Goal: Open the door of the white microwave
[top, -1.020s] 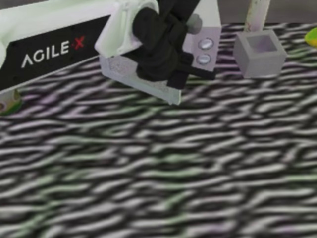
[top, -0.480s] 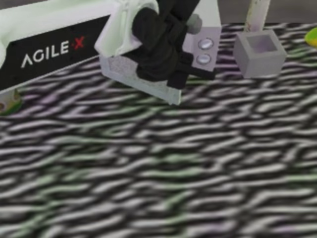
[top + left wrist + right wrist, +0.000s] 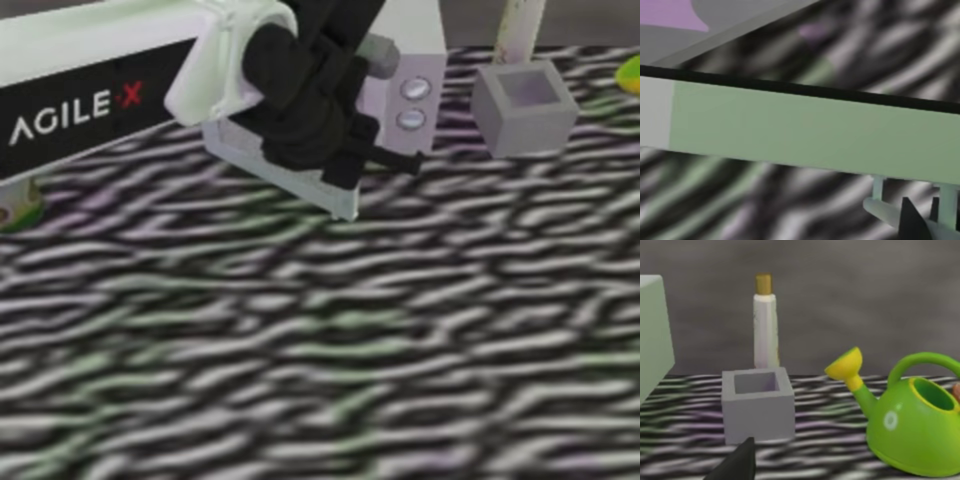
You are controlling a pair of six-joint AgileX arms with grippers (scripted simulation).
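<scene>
The table (image 3: 320,360), covered in a black-and-white wavy pattern, is bare across the near part of the top view. Farther back, the door (image 3: 285,175) stands swung partly out from the microwave (image 3: 415,30), its free edge angled toward the table's middle. The left gripper (image 3: 385,160) sits right at that free edge, above the door, with a dark finger (image 3: 400,161) poking out just below the two knobs (image 3: 412,104). Whether the fingers are spread or pinching the door, I cannot tell. In the left wrist view the door's edge fills the frame as a pale band, with its handle (image 3: 900,212) beside a dark fingertip (image 3: 912,225).

Right of the microwave stands a grey cube (image 3: 524,106), open on top. Behind it is a bottle (image 3: 765,322), and right of the cube a green watering can (image 3: 912,425). The right gripper shows only one dark fingertip (image 3: 737,465) in its wrist view, so its state cannot be told.
</scene>
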